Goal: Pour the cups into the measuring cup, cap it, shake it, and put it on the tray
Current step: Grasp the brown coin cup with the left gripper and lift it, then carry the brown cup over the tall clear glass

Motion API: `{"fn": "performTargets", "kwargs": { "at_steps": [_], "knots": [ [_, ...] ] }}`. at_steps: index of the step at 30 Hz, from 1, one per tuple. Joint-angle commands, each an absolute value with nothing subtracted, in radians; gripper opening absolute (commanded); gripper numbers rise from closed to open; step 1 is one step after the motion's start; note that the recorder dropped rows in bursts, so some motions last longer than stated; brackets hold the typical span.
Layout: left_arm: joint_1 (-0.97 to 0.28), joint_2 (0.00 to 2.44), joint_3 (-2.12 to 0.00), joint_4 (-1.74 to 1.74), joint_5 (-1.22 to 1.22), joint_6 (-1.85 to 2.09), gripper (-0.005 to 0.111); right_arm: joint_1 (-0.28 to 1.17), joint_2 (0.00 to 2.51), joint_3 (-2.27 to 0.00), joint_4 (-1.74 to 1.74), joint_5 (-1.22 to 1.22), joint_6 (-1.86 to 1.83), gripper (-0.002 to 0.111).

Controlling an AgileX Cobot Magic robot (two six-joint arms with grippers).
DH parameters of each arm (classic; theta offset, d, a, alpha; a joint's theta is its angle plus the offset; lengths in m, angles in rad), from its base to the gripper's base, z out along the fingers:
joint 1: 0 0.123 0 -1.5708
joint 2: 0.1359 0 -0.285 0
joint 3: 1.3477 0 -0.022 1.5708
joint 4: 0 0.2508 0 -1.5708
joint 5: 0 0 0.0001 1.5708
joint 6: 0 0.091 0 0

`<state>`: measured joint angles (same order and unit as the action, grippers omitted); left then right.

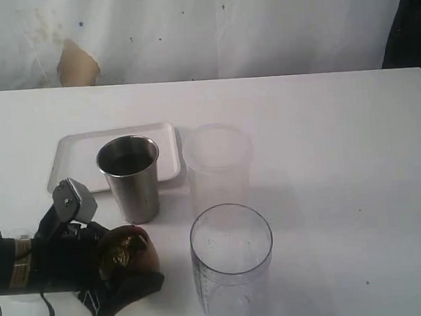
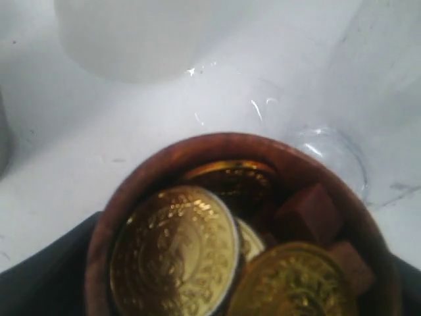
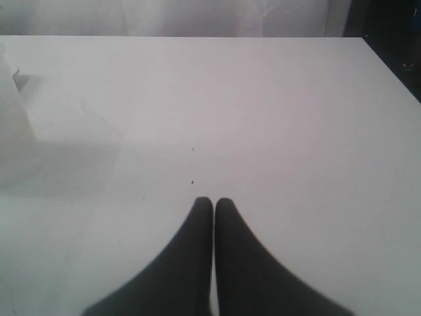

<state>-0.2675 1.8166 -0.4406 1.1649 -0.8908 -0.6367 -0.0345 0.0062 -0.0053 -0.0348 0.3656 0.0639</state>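
The short brown cup [image 1: 146, 255] stands on the table at the front left, holding gold coins [image 2: 174, 257] and brown cubes [image 2: 309, 214]. My left gripper [image 1: 131, 263] reaches around it from the left, one dark finger [image 2: 39, 276] close on each side of its wall; it grips the cup. The steel tumbler [image 1: 131, 181] stands just behind it, upright. To the right of the brown cup stands the clear measuring cup [image 1: 232, 265], open-topped. The white tray [image 1: 73, 157] lies behind the tumbler. My right gripper [image 3: 213, 201] is shut, empty, over bare table.
A frosted translucent tumbler [image 1: 218, 168] stands behind the measuring cup, right of the tray, and it also shows in the left wrist view [image 2: 138, 39]. The table's right edge [image 3: 395, 72] runs far to the right of the right gripper. A white backdrop hangs behind the table.
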Motion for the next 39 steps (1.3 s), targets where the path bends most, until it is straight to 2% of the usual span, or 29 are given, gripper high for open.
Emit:
{"fn": "performTargets", "kwargs": {
  "at_steps": [1, 7, 11, 14, 16, 19, 21, 25, 27, 32, 39],
  "knots": [
    [-0.271, 1.667, -0.444, 1.207, -0.857, -0.811, 0.0, -0.03, 0.0, 0.0, -0.034, 0.351, 0.066, 0.001],
    [-0.299, 1.414, -0.534, 1.488, -0.644, -1.33, 0.0, -0.03, 0.0, 0.0, -0.034, 0.351, 0.066, 0.001],
    [-0.477, 1.296, -0.671, 1.744, -0.426, -1.726, 0.0, -0.03, 0.0, 0.0, -0.034, 0.351, 0.066, 0.001],
    [-0.507, 1.252, -0.696, 1.744, -0.407, -1.72, 0.0, -0.03, 0.0, 0.0, -0.034, 0.351, 0.066, 0.001],
    [-0.511, 1.233, -0.712, 1.744, -0.255, -1.729, 0.0, -0.03, 0.0, 0.0, -0.034, 0.351, 0.066, 0.001],
    [-0.511, 1.238, -0.712, 1.744, 0.131, -1.778, 0.0, -0.03, 0.0, 0.0, -0.037, 0.351, 0.066, 0.001],
    [-0.511, 1.238, -0.74, 1.538, 0.287, -1.566, 0.0, -0.03, 0.0, 0.0, -0.037, 0.351, 0.066, 0.001],
    [-0.511, 1.246, -0.988, 0.606, 0.582, -0.455, 0.0, -0.03, 0.0, 0.0, -0.037, 0.351, 0.066, 0.001],
    [-0.538, 1.246, -1.064, 0.307, 0.683, -0.014, 0.0, -0.03, 0.0, 0.0, -0.037, 0.351, 0.066, 0.001],
    [-0.653, 1.246, -1.101, 0.331, 0.846, 0.057, 0.0, -0.03, 0.0, 0.0, -0.037, 0.351, 0.066, 0.001],
    [-0.933, 1.247, -1.101, 0.488, 0.893, -0.029, 0.0, -0.03, 0.0, 0.0, -0.037, 0.351, 0.066, 0.001]
  ]
}}
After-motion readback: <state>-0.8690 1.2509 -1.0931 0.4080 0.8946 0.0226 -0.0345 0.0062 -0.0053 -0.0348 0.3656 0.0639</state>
